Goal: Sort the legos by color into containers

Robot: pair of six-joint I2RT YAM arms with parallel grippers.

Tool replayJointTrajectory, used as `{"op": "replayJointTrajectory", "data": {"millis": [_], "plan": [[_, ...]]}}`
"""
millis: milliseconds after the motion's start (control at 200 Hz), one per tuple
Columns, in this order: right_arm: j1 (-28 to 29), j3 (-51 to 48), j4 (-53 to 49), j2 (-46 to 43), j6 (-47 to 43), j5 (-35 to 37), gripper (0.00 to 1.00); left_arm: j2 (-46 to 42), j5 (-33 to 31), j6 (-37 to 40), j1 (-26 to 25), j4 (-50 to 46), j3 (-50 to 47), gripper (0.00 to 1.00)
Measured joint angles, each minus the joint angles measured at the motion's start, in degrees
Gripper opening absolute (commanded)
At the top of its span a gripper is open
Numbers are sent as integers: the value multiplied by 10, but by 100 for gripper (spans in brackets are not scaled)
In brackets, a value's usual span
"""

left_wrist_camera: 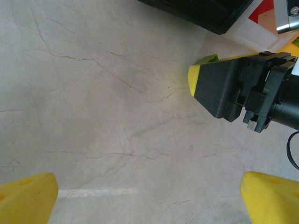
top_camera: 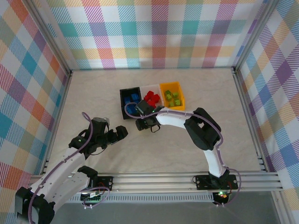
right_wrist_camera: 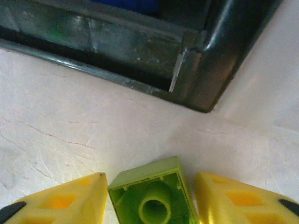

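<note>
**Green lego between the right arm's closing jaws, short of the bins.** A green lego point(right_wrist_camera: 152, 198) is seen low in the centre of the right wrist view, between the yellow fingers point(right_wrist_camera: 60, 203) of the right gripper point(top_camera: 145, 124). Its hollow underside is turned to the camera. The jaws are still being drawn in towards both of its flanks, and it is judged to be merely flanked, not yet clamped. Its long axis cannot be told, as its lower part is cut off by the frame edge. A corner of the black bin point(right_wrist_camera: 205, 70) is stretched across the top of that view, with bare table point(right_wrist_camera: 70, 130) left between brick and bin wall.

From above, the gripper is placed just below the black bin, near the centre of the frame. The yellow bin point(top_camera: 182, 99), where other green bricks are gathered, is found up and to the right of the jaws. It lies past the white bin point(top_camera: 154, 87) with its reds. The carry is therefore judged to run up-right across the row, and the right arm is much the nearer. The left gripper point(left_wrist_camera: 149, 200) is seen at lower left of the overhead view, jaws wide apart and empty.
</note>
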Motion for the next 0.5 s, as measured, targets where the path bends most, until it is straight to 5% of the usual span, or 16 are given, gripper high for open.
{"op": "replayJointTrajectory", "data": {"millis": [200, 500], "plan": [[0, -19, 16, -11, -3, 9, 34, 1, 0, 0, 1, 0, 0, 100], [-21, -95, 25, -156, -7, 22, 32, 0, 0, 0, 1, 1, 0, 100]]}}
